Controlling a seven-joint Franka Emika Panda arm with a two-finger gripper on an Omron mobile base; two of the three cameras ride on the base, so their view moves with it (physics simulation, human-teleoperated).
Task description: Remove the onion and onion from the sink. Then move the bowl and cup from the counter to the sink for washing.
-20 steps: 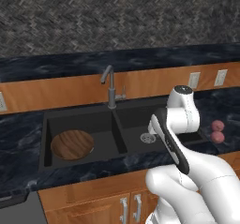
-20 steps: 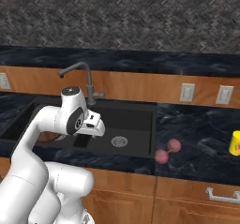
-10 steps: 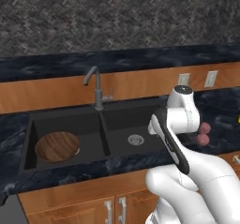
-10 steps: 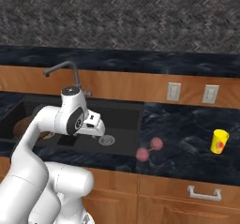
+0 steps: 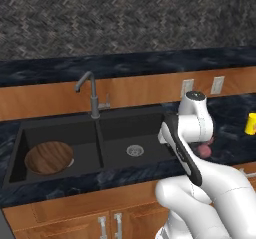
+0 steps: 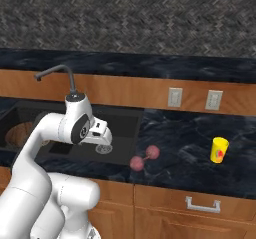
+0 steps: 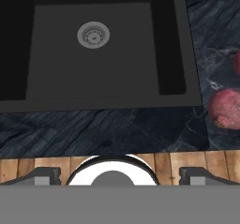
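I am holding the claw (image 6: 103, 133) wide apart and empty, hanging above the front edge of the bench (image 7: 93, 131) with the right basin of the sink (image 7: 108, 49) straight ahead of it and its drain (image 7: 93, 34) beyond. Just off to the claw's right, two onions (image 6: 145, 158) are sitting on the bench, one nearer (image 7: 226, 108) and one clipped by the frame edge. Farther right, well apart, the yellow cup (image 6: 219, 149) is standing upright on the bench. On the other side, past the divider and the faucet (image 5: 90, 93), the wooden bowl (image 5: 49, 157) is already lying in the left basin. I am judging the cup to be what remains. The risk I am seeing: swinging right toward it could sweep the onions and send them rolling off the bench or back into the basin. The finger tips are barely showing at the bottom of the hand view, and the arm is covering part of the onions from the left base view.
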